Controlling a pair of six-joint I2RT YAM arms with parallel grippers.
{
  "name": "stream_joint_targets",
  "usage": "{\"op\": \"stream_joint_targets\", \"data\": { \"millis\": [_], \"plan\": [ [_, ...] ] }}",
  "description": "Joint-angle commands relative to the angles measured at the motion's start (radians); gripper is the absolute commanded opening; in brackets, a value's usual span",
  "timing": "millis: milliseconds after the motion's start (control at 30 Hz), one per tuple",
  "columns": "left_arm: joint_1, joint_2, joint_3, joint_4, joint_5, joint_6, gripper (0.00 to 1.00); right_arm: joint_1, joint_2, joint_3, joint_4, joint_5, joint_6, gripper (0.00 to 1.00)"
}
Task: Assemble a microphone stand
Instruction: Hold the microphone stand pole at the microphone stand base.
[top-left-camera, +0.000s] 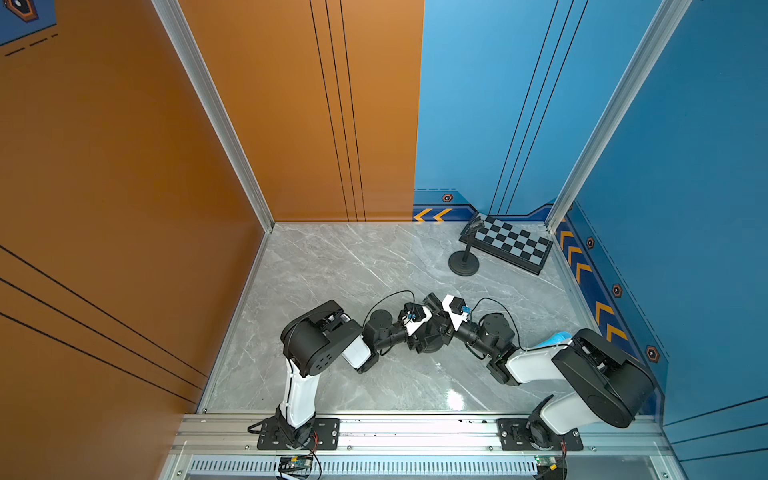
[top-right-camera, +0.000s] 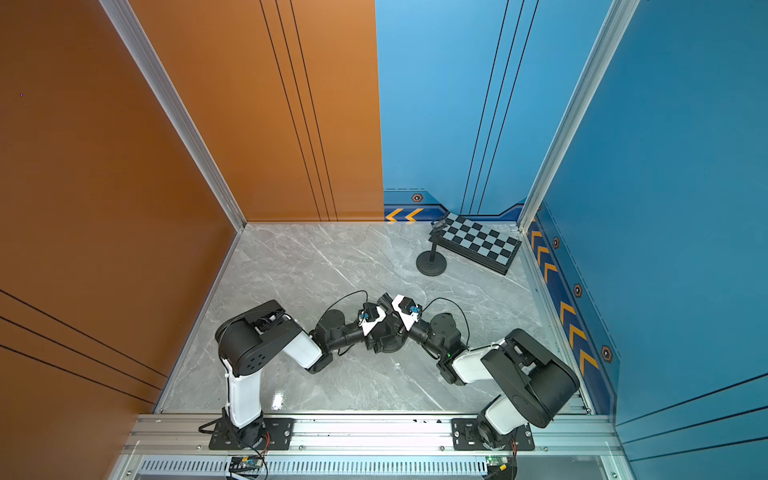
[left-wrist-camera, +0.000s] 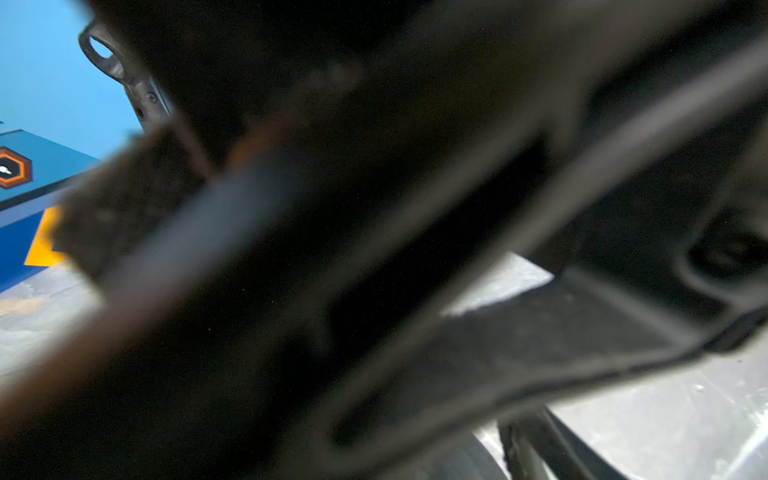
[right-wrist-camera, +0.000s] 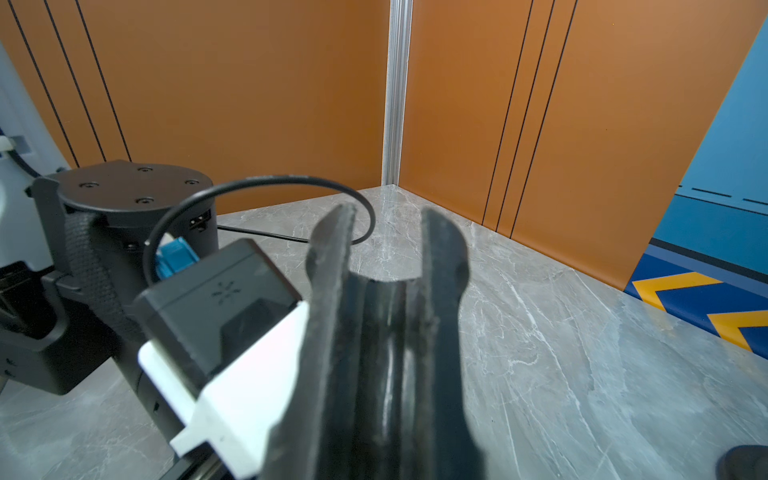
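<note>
Your right pincer (right-wrist-camera: 388, 216) pinches the black pole (right-wrist-camera: 384, 345), which runs lengthwise along its fingers (right-wrist-camera: 328, 291) at the middle of the table (top-left-camera: 332, 270), with the left pincer (top-left-camera: 434, 332) just beside it, spread wide.

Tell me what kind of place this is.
Probably a purpose-built robot test booth: a left arm and a right arm bolted to an aluminium rail, with an orange wall panel and a blue wall panel boxing in a marble-look tabletop.
</note>
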Motion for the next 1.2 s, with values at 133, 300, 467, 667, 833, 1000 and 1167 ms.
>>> {"op": "stream_joint_targets", "data": {
  "millis": [133,300,467,667,833,1000,1167],
  "plan": [
    [0.004,0.030,-0.010,0.003,-0.032,0.010,0.43,-0.016,0.063,-0.065,-0.252,0.069,-0.016,0.00],
    [0.011,0.029,-0.028,0.003,-0.034,0.017,0.19,-0.009,0.038,-0.053,-0.298,0.065,-0.011,0.13],
    [0.012,0.021,-0.062,0.004,-0.052,0.037,0.19,-0.026,-0.012,0.011,-0.431,-0.088,0.011,0.35],
    [0.027,0.001,-0.111,0.004,-0.048,0.044,0.19,-0.035,-0.027,0.042,-0.442,-0.128,-0.001,0.40],
    [0.037,0.002,-0.121,0.004,-0.038,0.037,0.19,-0.036,-0.095,0.043,-0.444,-0.100,0.000,0.43],
    [0.049,0.008,-0.118,0.003,-0.029,0.020,0.19,-0.036,-0.167,0.050,-0.464,-0.087,-0.020,0.45],
    [0.069,0.006,-0.114,0.005,-0.012,-0.009,0.20,-0.029,-0.178,0.089,-0.474,-0.107,-0.033,0.47]
  ]
}}
